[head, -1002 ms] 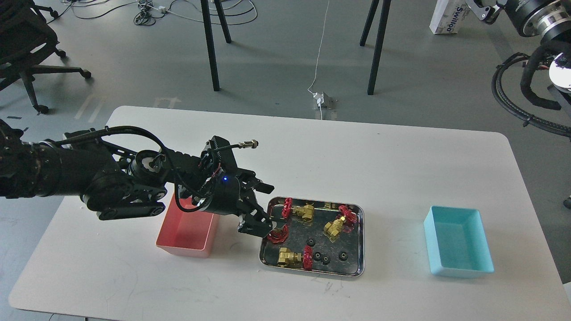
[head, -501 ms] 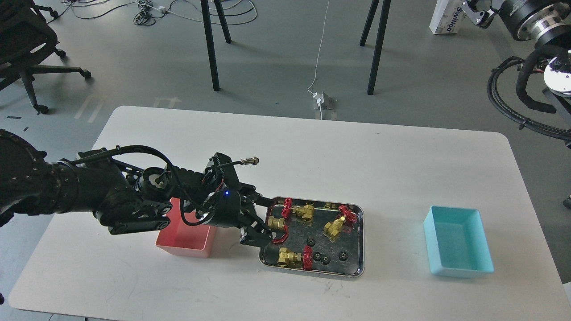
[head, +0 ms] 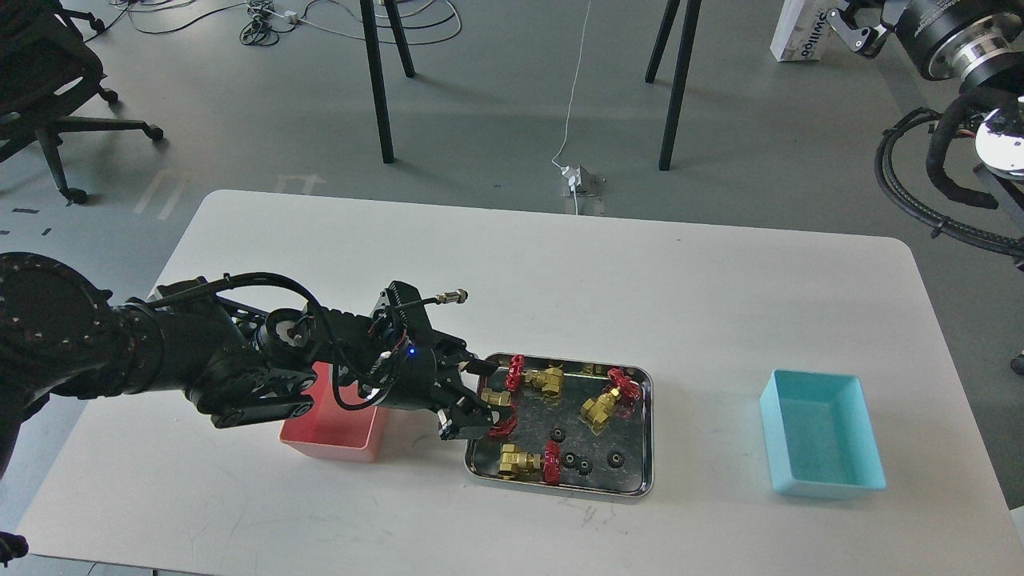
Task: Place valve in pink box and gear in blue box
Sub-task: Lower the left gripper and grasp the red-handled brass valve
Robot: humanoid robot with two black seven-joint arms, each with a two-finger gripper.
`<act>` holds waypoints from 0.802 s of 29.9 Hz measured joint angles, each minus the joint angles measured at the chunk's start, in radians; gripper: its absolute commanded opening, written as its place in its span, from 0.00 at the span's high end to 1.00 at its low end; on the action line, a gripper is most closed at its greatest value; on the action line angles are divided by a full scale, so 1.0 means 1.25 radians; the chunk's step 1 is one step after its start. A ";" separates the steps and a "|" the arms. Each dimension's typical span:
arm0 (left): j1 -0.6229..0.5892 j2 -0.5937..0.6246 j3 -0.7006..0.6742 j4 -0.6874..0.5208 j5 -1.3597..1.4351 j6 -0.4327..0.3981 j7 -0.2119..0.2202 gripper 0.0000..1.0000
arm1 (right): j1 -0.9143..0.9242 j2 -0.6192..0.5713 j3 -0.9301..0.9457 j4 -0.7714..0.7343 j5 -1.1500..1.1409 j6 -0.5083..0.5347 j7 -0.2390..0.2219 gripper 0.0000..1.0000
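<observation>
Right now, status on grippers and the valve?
Left gripper open, fingers straddling the left valve in the steel tray. Right gripper raised off-table, state unclear. Pink box partly hidden under left arm.

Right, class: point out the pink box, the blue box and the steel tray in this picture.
pink box (head: 324,440): head view, on its near outer wall.
blue box (head: 828,482): head view, on its near outer wall.
steel tray (head: 560,486): head view, on its near rim.

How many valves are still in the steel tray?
4, all in the tray: back left, back right, front left, and one at the left edge between the left gripper's fingers.
</observation>
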 measured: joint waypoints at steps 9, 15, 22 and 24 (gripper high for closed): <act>0.014 0.000 -0.001 0.001 0.021 0.006 0.000 0.51 | 0.000 -0.002 0.000 0.001 0.000 0.000 0.000 0.01; 0.014 0.000 -0.004 0.001 0.021 0.008 0.000 0.55 | -0.008 -0.001 0.000 0.002 0.001 -0.001 0.000 0.01; 0.013 0.000 -0.003 0.001 0.022 0.021 0.000 0.64 | -0.011 0.000 0.000 0.001 0.001 -0.001 0.000 0.01; 0.013 0.000 -0.002 0.001 0.022 0.026 0.000 0.65 | -0.012 0.000 0.000 0.001 0.001 -0.002 0.000 0.01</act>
